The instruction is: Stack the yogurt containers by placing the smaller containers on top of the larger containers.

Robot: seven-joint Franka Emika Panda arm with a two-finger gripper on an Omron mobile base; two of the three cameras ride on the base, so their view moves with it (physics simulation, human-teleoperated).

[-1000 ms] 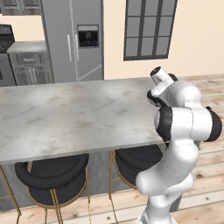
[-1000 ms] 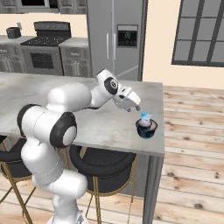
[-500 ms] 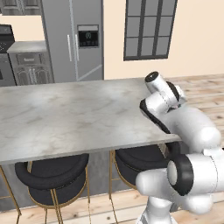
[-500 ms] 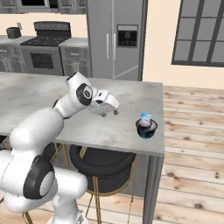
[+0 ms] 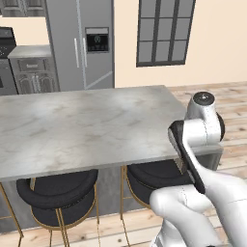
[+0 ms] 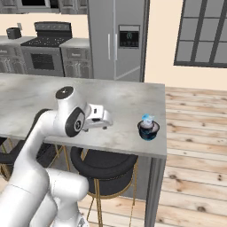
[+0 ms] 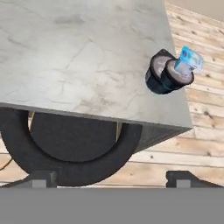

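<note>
The tiny light-blue cup (image 6: 147, 119) sits on top of the wider dark cup (image 6: 148, 130), near the right end of the marble counter (image 6: 40, 95). In the hand view the dark cup (image 7: 162, 75) carries the blue cup (image 7: 189, 60) on its pale top, a little off-centre and tilted toward the counter's edge. My gripper (image 6: 104, 120) hangs over the counter's front edge, well left of the stack and apart from it. Its fingertips (image 7: 42, 178) stand wide apart, so the gripper (image 7: 111, 179) is open with nothing between them.
Black round stools (image 7: 74, 144) with gold legs stand under the counter's front edge (image 5: 58, 190). A fridge (image 6: 116, 40) and a stove (image 6: 44, 53) line the back wall. Wooden floor (image 6: 195, 146) lies right of the counter.
The arm has drawn back from the stacked cups, leftward and toward the counter's front edge. The blue cup stays on the dark cup. The jaws remain open.
</note>
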